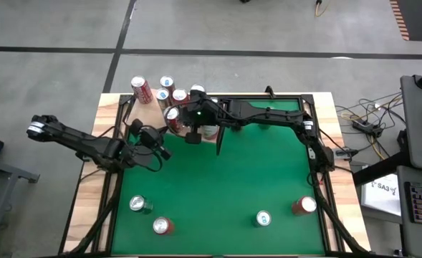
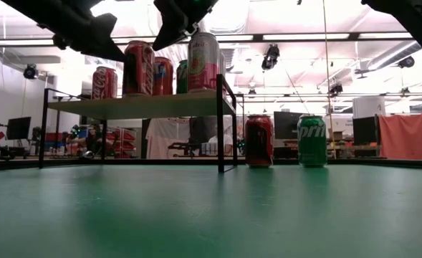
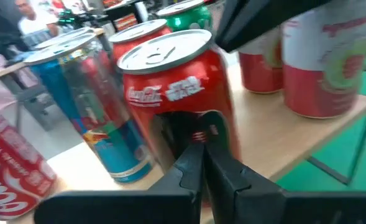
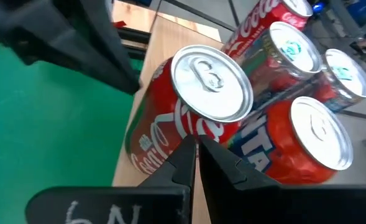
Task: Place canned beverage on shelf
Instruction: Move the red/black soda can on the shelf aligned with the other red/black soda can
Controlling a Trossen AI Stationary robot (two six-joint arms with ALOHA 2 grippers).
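A bright, open lab stretches behind a green tabletop (image 1: pixel 218 186) where a two-armed robot is stocking a pale wooden shelf (image 2: pixel 142 105) at the far left corner. Half a dozen or so cans already stand on the board, among them a red Coca-Cola can (image 3: pixel 176 99) and a pink-and-white can (image 2: pixel 203 61) near the shelf's dark end panel. Both grippers hover at the shelf with jaws clenched and empty: the left gripper (image 3: pixel 202 163) just in front of the Coca-Cola can, the right gripper (image 4: pixel 195 155) above it. Four cans wait along the tabletop's near edge, including a green Sprite can (image 2: pixel 312 141) and a dark red can (image 2: pixel 259 140), so the job looks more than half done.
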